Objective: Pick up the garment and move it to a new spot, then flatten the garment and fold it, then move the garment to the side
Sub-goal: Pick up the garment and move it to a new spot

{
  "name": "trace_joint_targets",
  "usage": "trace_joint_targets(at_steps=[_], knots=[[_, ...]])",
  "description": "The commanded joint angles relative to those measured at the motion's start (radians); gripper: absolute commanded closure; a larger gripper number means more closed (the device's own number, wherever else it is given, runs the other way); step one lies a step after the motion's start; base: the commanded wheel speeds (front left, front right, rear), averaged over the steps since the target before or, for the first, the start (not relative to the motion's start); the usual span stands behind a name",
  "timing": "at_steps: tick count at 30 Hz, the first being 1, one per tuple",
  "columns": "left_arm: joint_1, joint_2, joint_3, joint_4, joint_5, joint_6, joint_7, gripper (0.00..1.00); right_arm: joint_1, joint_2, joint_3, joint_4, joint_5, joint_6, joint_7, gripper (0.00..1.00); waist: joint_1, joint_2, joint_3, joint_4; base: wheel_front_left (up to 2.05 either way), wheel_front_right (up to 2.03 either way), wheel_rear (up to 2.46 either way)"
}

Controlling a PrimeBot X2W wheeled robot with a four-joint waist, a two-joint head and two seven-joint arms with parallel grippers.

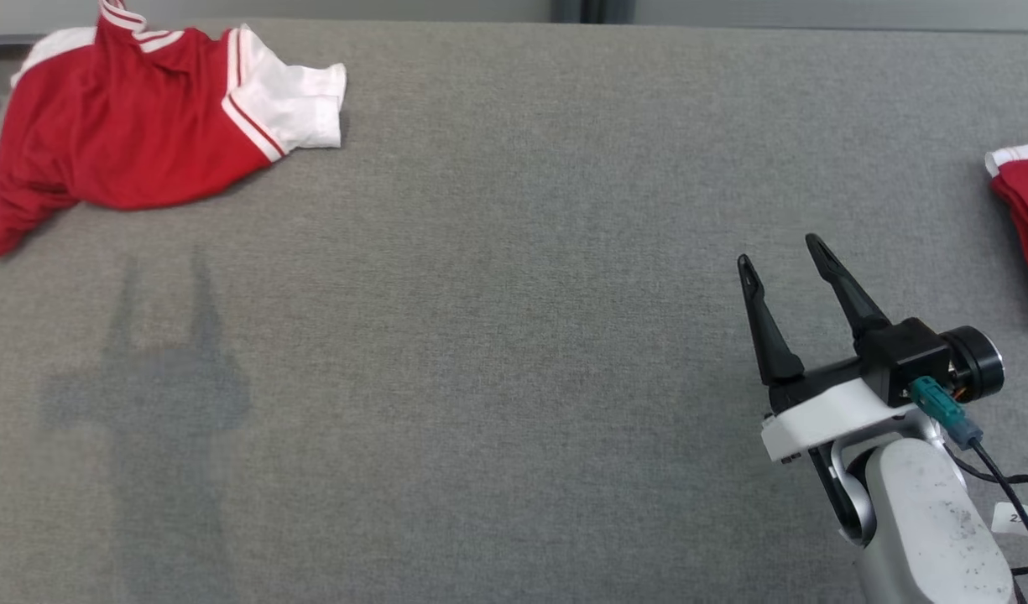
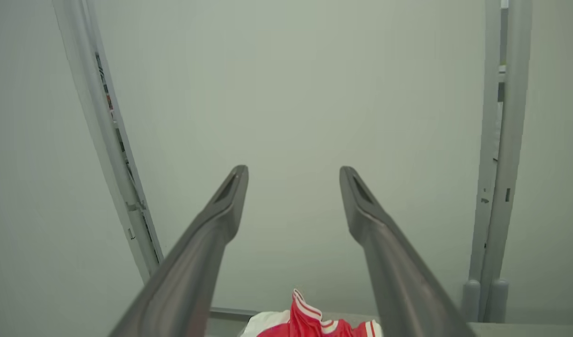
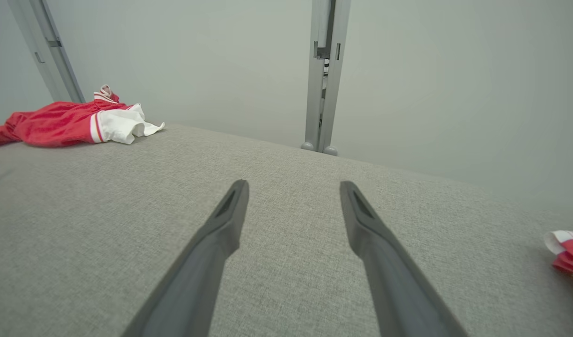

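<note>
A crumpled red garment [image 1: 127,126] with white, red-striped sleeves lies at the far left corner of the grey table [image 1: 497,335]. The right wrist view has it at the upper left [image 3: 66,124], and the left wrist view catches its collar at the bottom edge [image 2: 314,323]. My right gripper [image 1: 782,256] hovers open over the right part of the table, far from the garment, nothing between its fingers [image 3: 293,187]. My left gripper [image 2: 293,171] is open and empty too, pointing at the pale wall above the garment. Its shadow falls on the table at the lower left.
A second red and white cloth [image 1: 1025,205] lies folded at the table's right edge, also seen at the right in the right wrist view [image 3: 567,252]. Grey posts [image 3: 326,75] stand against the pale wall behind the table.
</note>
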Motion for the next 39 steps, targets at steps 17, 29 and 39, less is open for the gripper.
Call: trace_joint_targets(at_steps=[17,29,39], knots=[[-0.231,-0.008,-0.170,0.468,-0.070,-0.007,0.209,0.00,-0.056,-0.003,-0.006,-0.204,-0.049,-0.001,0.024,0.00,0.0000,0.0000,0.330,-0.195,0.00,0.00,0.00],[-0.273,0.010,-0.213,0.629,-0.118,-0.001,0.244,0.17,-0.051,-0.003,-0.011,-0.266,-0.039,-0.001,0.029,0.00,0.0000,0.0000,0.376,-0.199,0.00,0.00,0.00],[-0.282,0.030,-0.225,0.668,-0.108,0.000,0.164,1.00,-0.060,-0.003,-0.002,-0.223,-0.016,-0.001,0.012,0.00,0.0000,0.0000,0.310,-0.202,0.00,0.00,0.00]])
